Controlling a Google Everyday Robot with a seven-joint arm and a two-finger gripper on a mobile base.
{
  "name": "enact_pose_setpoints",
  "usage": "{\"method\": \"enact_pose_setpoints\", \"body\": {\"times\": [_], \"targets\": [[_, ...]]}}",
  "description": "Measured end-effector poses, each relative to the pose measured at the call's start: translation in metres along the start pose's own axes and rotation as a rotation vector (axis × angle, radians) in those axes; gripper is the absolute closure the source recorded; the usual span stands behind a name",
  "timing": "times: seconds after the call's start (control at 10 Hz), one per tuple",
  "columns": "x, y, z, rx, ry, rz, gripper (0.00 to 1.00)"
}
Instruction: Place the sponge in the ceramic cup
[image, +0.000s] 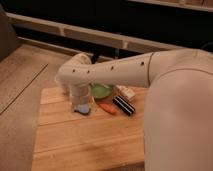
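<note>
The light-blue sponge lies flat on the wooden table, left of the middle. My gripper hangs straight down over it at the end of the white arm, with its tip right at the sponge's upper edge in the picture. Whether it touches the sponge I cannot tell. The ceramic cup is just right of the gripper; the arm covers the area behind the gripper.
The wide green cup sits just right of the gripper. An orange carrot-like piece, a black bar-shaped object and a small white and brown item lie to the right. Bare wood stretches toward the front edge.
</note>
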Motion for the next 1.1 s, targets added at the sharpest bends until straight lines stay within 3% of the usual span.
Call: {"method": "enact_pose_setpoints", "body": {"times": [0.7, 0.8, 1.1], "targets": [[-0.002, 0.000, -0.001, -0.004, -0.010, -0.002, 0.35], [-0.009, 0.002, -0.005, -0.015, -0.040, -0.018, 0.35], [-0.060, 0.035, -0.044, -0.101, -0.259, -0.205, 0.35]]}}
